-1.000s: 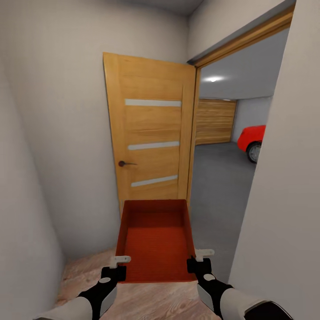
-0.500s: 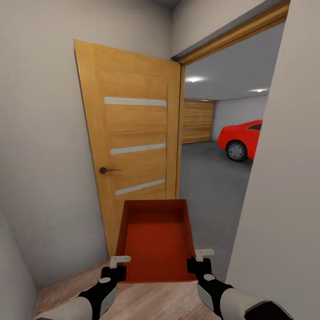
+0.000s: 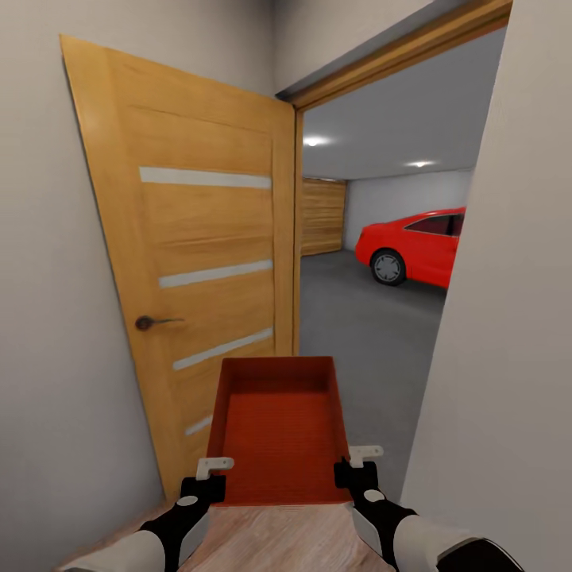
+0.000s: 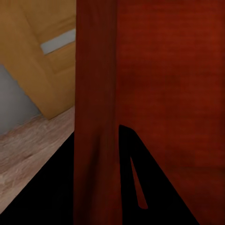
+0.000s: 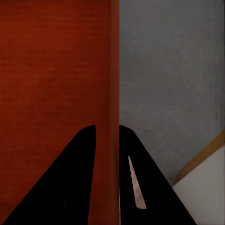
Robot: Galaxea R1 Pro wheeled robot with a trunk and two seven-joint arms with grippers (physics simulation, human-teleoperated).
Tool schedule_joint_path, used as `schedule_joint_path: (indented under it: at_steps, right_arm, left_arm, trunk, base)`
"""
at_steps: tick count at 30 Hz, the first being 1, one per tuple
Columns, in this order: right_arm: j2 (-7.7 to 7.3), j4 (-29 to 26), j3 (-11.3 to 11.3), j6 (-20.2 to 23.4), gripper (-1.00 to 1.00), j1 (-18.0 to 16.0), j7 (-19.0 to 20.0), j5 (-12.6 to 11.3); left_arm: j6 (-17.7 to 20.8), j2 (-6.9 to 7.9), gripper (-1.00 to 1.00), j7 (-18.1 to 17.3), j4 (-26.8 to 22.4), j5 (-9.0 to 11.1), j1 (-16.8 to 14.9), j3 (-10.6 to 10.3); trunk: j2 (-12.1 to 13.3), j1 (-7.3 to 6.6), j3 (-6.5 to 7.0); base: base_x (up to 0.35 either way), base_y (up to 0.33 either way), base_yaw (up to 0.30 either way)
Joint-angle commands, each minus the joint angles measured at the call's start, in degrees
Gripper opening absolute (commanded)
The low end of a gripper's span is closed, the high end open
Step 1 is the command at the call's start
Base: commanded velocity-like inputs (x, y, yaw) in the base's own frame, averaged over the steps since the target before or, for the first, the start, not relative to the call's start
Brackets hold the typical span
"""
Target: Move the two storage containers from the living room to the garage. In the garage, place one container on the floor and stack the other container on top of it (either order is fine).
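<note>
While you carry the storage container (image 3: 278, 433) out in front, the left gripper (image 3: 213, 475) and right gripper (image 3: 356, 467) each clamped on a side wall, its corner could clip the open door (image 3: 199, 262) or door frame (image 3: 299, 238) entering the garage (image 3: 373, 318).

Even, soft render light (two ceiling spotlights (image 3: 316, 141) glowing), wide-angle edge stretch

Robot arms, head view: white forearm shells with glossy black wrist housings, each bearing a grey oval panel. Left gripper (image 3: 213, 470) and right gripper (image 3: 357, 459): black bodies, small white brackets, tapered black fingertips.
</note>
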Motion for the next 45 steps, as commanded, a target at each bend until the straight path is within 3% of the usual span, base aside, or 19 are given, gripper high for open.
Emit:
schedule_joint_path:
  at_steps: [1, 32, 45]
  right_arm:
    - [0.48, -0.1, -3.1, 0.0, -1.00, -0.1, 0.0, 0.6]
    - [0.48, -0.1, -3.1, 0.0, -1.00, -0.1, -0.1, 0.6]
    - [0.48, -0.1, -3.2, 0.0, -1.00, -0.1, -0.1, 0.6]
  left_arm:
    - [0.0, -0.02, -1.00, 0.3, 0.0, 0.5, 0.0, -0.2]
    - [-0.2, -0.11, -1.00, 0.3, 0.0, 0.4, 0.0, -0.2]
    - [-0.1, -0.11, -1.00, 0.3, 0.0, 0.4, 0.0, -0.2]
  trunk:
    - [-0.1, 0.05, -0.11]
    - [-0.1, 0.05, -0.11]
    - [-0.1, 0.05, -0.10]
  base:
    - [0.312, 0.188, -0.276]
    - [0.311, 0.188, -0.275]
    - [0.310, 0.188, -0.024]
